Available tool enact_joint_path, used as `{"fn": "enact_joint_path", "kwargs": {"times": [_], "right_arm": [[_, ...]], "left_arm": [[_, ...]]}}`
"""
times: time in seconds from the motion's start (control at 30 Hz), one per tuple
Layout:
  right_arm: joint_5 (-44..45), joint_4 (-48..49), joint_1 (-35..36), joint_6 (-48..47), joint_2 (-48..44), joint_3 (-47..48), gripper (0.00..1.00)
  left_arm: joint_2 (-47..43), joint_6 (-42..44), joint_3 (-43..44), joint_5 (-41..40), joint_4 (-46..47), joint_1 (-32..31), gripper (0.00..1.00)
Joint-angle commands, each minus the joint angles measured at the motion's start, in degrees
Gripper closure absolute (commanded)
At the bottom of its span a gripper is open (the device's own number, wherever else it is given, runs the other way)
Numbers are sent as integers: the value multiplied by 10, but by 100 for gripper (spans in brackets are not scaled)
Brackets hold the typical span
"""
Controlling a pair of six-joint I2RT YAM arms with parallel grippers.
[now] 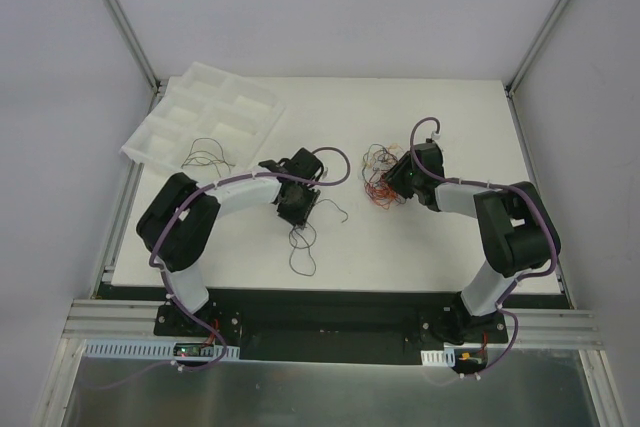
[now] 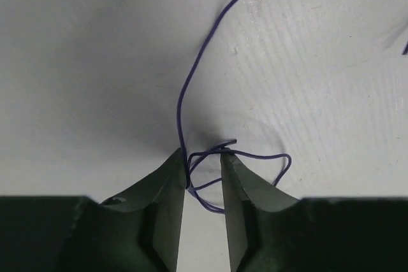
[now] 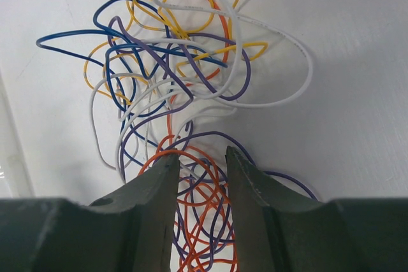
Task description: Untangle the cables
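Cables [image 1: 378, 172] sit tangled on the surface [image 1: 420, 247] right under our right hand [image 3: 201, 154], half-open astride orange loops [image 3: 199, 221]; our left hand [image 2: 201, 154], narrowly parted, straddles a separate purple strand [image 2: 191, 81] curving off to the right, neither visibly pinching.

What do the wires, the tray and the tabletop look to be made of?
Wires: smooth, slightly glossy coloured plastic insulation, presumably over a metal core, since they hold springy loops. Tray: thin, whitish, semi-translucent plastic with moulded compartments. Tabletop: matte white with faint grain lines, so likely painted wood or laminate; the views do not show which.
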Motion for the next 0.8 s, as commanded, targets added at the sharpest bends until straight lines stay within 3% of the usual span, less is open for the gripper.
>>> {"fn": "enact_joint_path", "kwargs": {"times": [0.0, 0.07, 0.1, 0.3, 0.43, 0.63, 0.77], "right_arm": [[-9, 9, 3, -6, 6, 16, 62], [-11, 8, 3, -7, 6, 16, 62], [-10, 9, 2, -7, 5, 16, 62], [-13, 10, 2, -7, 8, 17, 62], [-16, 11, 3, -7, 11, 18, 62], [-26, 10, 2, -7, 26, 31, 62], [-28, 11, 2, -7, 33, 35, 61]], "left_arm": [[9, -33, -6, -80, -5, -8, 83], [-1, -33, -3, -108, -5, -8, 99], [-8, -31, -3, -117, -5, -8, 100], [-72, 11, 26, -185, -5, 5, 100], [-116, 35, 61, -191, -1, 46, 100], [-139, 39, 106, -100, 65, 151, 100], [-142, 57, 114, -89, 156, 198, 100]]}}
